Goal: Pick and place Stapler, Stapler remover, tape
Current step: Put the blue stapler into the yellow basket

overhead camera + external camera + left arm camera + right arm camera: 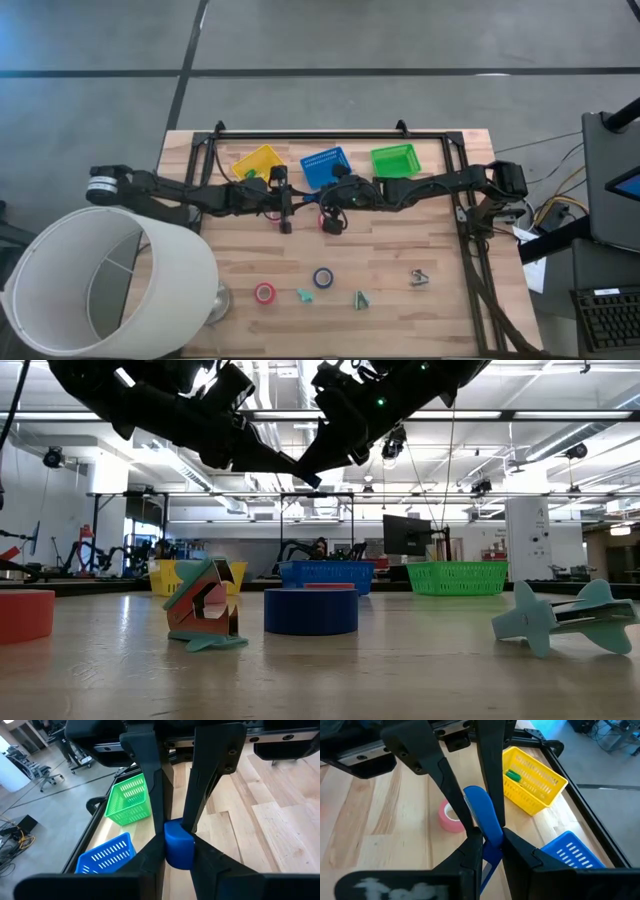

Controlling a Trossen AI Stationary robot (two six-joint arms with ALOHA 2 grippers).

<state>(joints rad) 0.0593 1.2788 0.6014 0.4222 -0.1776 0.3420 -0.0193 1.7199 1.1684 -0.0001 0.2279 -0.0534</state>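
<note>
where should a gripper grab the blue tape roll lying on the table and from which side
From straight above: the blue tape roll lies flat, hollow centre up, with open wood around it. Probably best to put one of the fingers in the hole and one outside, pinching the wall, or span the whole roll across its outer rim.

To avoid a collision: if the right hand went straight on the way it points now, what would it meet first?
Probably the wooden table, close beside the pink tape roll. The blue piece held by the right hand would touch first. Depth is unclear.
</note>
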